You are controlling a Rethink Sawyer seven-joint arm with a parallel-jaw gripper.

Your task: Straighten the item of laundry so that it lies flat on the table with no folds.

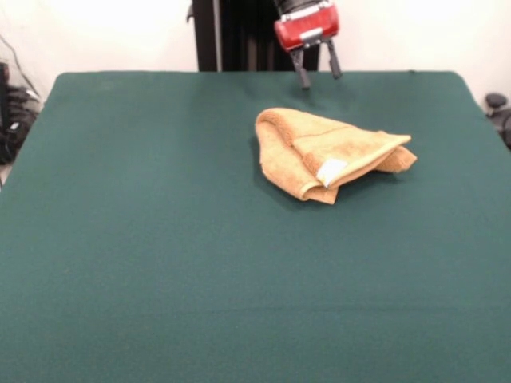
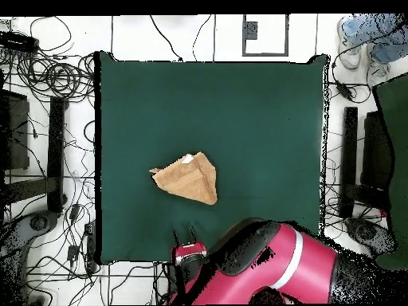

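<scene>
The tan-orange towel (image 1: 327,152) lies crumpled and folded over itself on the dark green table (image 1: 160,239), right of centre towards the far side. Its white tag (image 1: 331,170) shows on the near fold. My gripper (image 1: 318,72) hangs above the table's far edge, behind the towel and apart from it, with its two black fingers spread, open and empty. In the overhead view the towel (image 2: 189,179) is a bunched triangle on the table (image 2: 263,119), and the gripper (image 2: 185,237) is at the table's bottom edge, below the towel.
The red arm (image 2: 279,267) reaches in along the overhead view's bottom edge. Cables (image 2: 56,80) and dark equipment (image 2: 362,159) lie on the floor on both sides of the table. What looks like a person's legs (image 2: 370,36) shows at the top right corner.
</scene>
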